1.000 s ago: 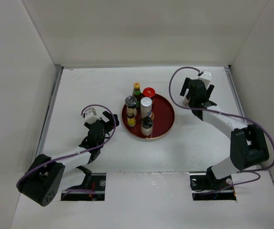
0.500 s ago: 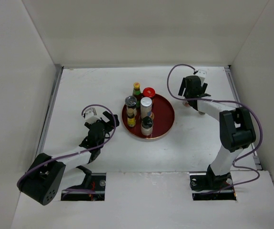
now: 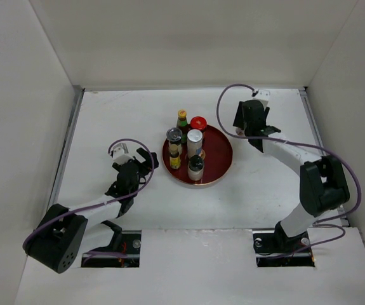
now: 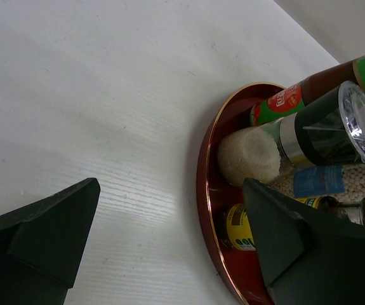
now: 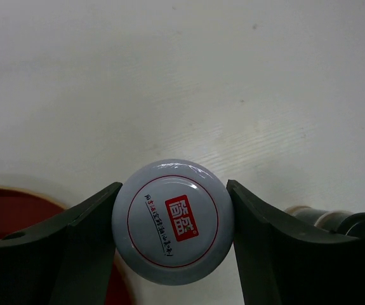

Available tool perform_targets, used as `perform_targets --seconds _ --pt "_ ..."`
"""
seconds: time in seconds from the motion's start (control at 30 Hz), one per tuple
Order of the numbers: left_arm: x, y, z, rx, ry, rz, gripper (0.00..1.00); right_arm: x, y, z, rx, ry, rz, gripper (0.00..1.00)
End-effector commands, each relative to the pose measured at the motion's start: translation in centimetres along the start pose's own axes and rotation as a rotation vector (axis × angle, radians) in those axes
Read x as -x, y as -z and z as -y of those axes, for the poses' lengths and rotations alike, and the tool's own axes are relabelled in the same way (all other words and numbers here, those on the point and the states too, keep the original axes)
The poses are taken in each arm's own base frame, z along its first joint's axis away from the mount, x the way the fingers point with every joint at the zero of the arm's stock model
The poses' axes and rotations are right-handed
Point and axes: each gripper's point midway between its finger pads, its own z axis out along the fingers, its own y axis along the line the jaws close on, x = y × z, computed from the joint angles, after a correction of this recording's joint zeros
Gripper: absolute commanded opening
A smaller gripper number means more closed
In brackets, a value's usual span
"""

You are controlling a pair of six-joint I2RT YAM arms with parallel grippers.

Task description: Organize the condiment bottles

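Note:
Several condiment bottles stand on the round red tray (image 3: 220,166): a yellow-capped one (image 3: 182,118), a red-capped one (image 3: 199,122), a silver-capped one (image 3: 195,136), a clear-topped grinder (image 3: 174,135) and a black-capped one (image 3: 195,164). My right gripper (image 3: 248,127) is just right of the tray, shut on a jar whose white lid bears a red logo (image 5: 172,219). My left gripper (image 3: 146,159) is open and empty at the tray's left rim (image 4: 206,190). The left wrist view shows a white-grain jar (image 4: 249,154) and a yellow-label jar (image 4: 238,226).
A small dark-capped bottle (image 5: 350,223) shows on the table close behind my right finger. The tray's edge (image 5: 4,206) shows at the lower left of the right wrist view. White walls enclose the table on three sides.
My right gripper has swung left toward the tray. The left arm and the bottles on the tray have not moved.

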Motion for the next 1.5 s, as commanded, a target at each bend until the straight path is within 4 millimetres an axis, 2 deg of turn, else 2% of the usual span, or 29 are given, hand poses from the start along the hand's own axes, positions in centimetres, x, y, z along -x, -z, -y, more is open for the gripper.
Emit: perform_targets --seconds 0.0,0.13,0.3,0.53,0.67,0.77,0.87,0.93,1.03,1.1,1.27,1.33,1.4,1.47 --pt "1.8 -0.5 2.2 -0.056 0.040 0.046 0.98 7.2 5.3 -5.8 0.171 -0.068 0.226 0.54" --pt "2.0 -0.5 2.1 -0.053 0.043 0.052 0.98 4.5 6.1 -10.4 0.266 -0.027 0.197 0.55" --pt "2.2 -0.4 1.8 -0.044 0.045 0.060 0.98 2.9 5.9 -13.3 0.321 -0.014 0.172 0.55" --pt "2.2 -0.4 1.7 -0.043 0.047 0.061 0.98 -0.3 4.1 -13.9 0.308 0.011 0.105 0.57" --pt "2.3 -0.4 1.7 -0.042 0.048 0.065 0.98 -1.4 3.7 -13.8 0.300 0.020 0.083 0.68" --pt "2.4 -0.5 1.4 -0.036 0.049 0.064 0.98 -1.4 3.8 -13.7 0.298 0.025 0.075 0.78" --pt "2.7 -0.4 1.4 -0.038 0.053 0.075 0.98 0.1 5.2 -12.9 0.297 0.010 0.099 0.85" --pt "2.7 -0.4 1.2 -0.031 0.053 0.077 0.98 1.5 6.4 -11.5 0.291 -0.011 0.120 0.88" --pt "2.7 -0.4 1.4 -0.039 0.054 0.074 0.98 3.1 6.9 -7.7 0.231 -0.047 0.149 0.89" --pt "2.6 -0.4 1.4 -0.036 0.052 0.073 0.98 3.7 6.6 -3.9 0.144 -0.084 0.173 0.90" --pt "2.5 -0.3 1.6 -0.046 0.051 0.066 0.98 4.6 6.0 7.4 -0.167 -0.173 0.258 0.99" --pt "2.3 -0.4 1.6 -0.044 0.049 0.064 0.98 4.0 5.5 10.5 -0.252 -0.181 0.247 1.00" --pt "2.2 -0.5 1.6 -0.043 0.047 0.058 0.98 3.2 4.7 11.8 -0.283 -0.188 0.225 1.00" --pt "2.1 -0.5 1.7 -0.046 0.046 0.055 0.98 2.4 4.0 11.9 -0.286 -0.185 0.200 1.00"
